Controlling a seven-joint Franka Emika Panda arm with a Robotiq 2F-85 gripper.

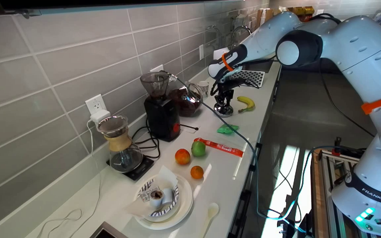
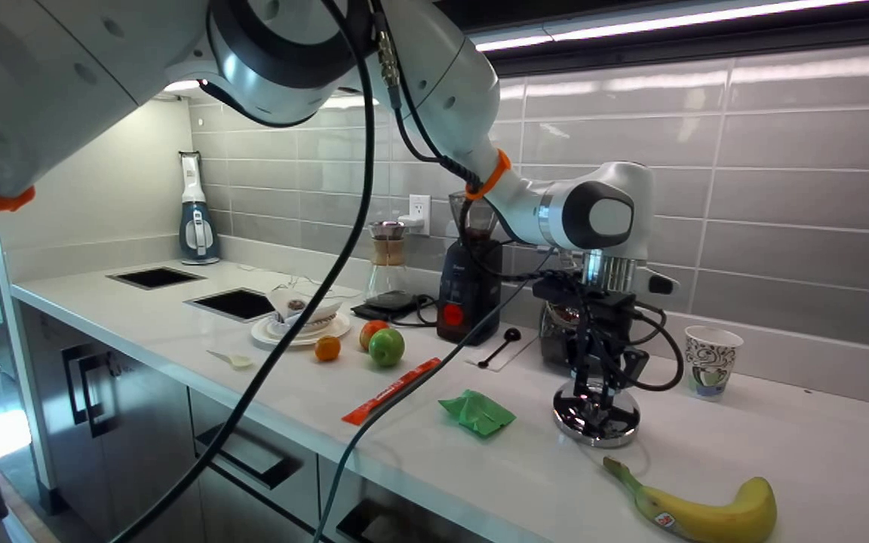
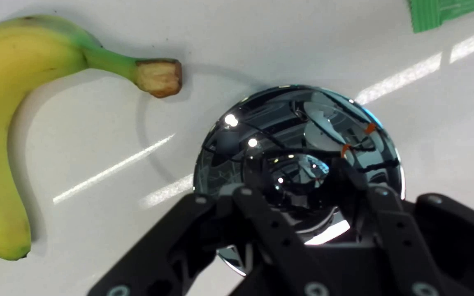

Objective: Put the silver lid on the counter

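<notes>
The shiny round silver lid shows in both exterior views (image 1: 219,111) (image 2: 620,424) and in the wrist view (image 3: 278,115). It lies flat, at the surface of the pale counter (image 1: 222,188); whether it touches or hovers slightly is hard to tell. My gripper (image 2: 597,388) points straight down over the lid's middle. In the wrist view my gripper (image 3: 300,168) has both dark fingers close against the two sides of the lid's knob, seemingly shut on it. The fingers hide part of the knob and the lid's near side.
A yellow banana (image 2: 706,509) lies beside the lid, its stem toward it. A green packet (image 2: 478,412), a red stick packet (image 1: 220,147), a paper cup (image 2: 710,362), a glass jar (image 1: 185,100) and a black grinder (image 1: 162,117) stand nearby. A cable (image 1: 217,114) hangs across the counter.
</notes>
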